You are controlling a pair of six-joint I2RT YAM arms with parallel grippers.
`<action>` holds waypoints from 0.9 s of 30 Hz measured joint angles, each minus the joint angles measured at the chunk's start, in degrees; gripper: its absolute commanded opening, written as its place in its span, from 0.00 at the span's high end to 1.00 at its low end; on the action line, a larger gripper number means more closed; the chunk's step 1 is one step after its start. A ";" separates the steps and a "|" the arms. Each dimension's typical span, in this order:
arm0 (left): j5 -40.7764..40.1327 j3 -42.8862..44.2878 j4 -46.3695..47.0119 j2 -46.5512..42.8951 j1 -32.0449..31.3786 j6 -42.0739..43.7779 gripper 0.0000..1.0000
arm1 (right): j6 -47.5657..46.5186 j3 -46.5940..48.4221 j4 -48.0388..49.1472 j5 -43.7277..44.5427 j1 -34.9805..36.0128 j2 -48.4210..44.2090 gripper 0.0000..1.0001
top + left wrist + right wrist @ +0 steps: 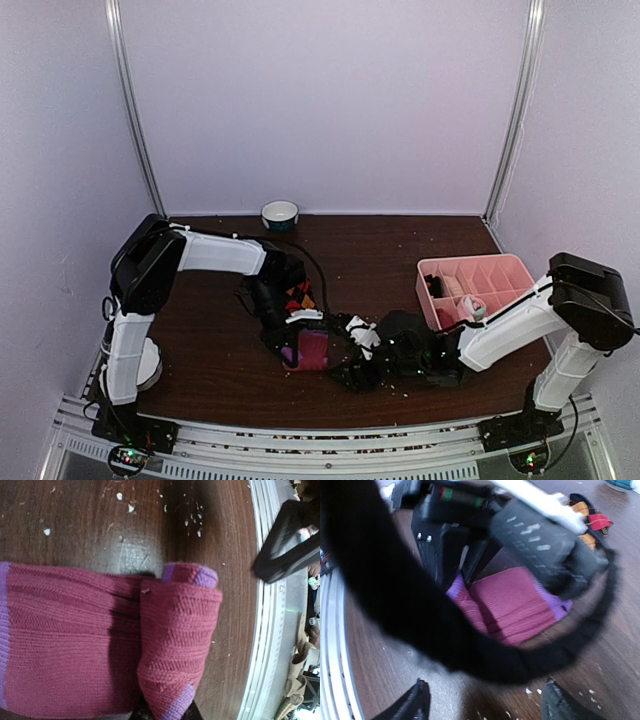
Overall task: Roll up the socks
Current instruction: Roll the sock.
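Now, left pincer (292,345): pinching purple sock's (75,645) rolled end
Right pincer (482,705): spread, near that sock
Argyle sock (300,296): on counter (220,370), just behind

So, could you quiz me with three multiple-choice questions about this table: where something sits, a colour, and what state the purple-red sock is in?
1. Where is the bowl?
A) at the back of the table, by the wall
B) inside the compartment tray
C) between the arm bases

2. What colour is the compartment tray?
A) green
B) pink
C) blue

3. How does the magenta sock lie?
A) fully flat
B) inside the tray
C) rolled up at one end, the rest flat

Answers:
1 A: the top view shows it against the back wall.
2 B: its walls and dividers are pink.
3 C: the left wrist view shows one end curled into a roll beside the flat part.
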 measured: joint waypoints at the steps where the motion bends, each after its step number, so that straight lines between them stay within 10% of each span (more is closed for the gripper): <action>1: 0.17 0.35 -0.46 0.42 0.07 -0.15 0.95 | -0.94 0.96 -0.68 0.00 0.31 1.11 0.29; 15: 0.17 0.92 -1.29 0.87 0.20 -1.27 0.91 | -0.96 7.82 3.21 -0.57 0.22 11.06 0.38; 27: 2.27 0.92 -2.89 1.70 2.10 -1.22 0.91 | 5.51 -12.00 16.59 0.96 0.13 0.37 0.32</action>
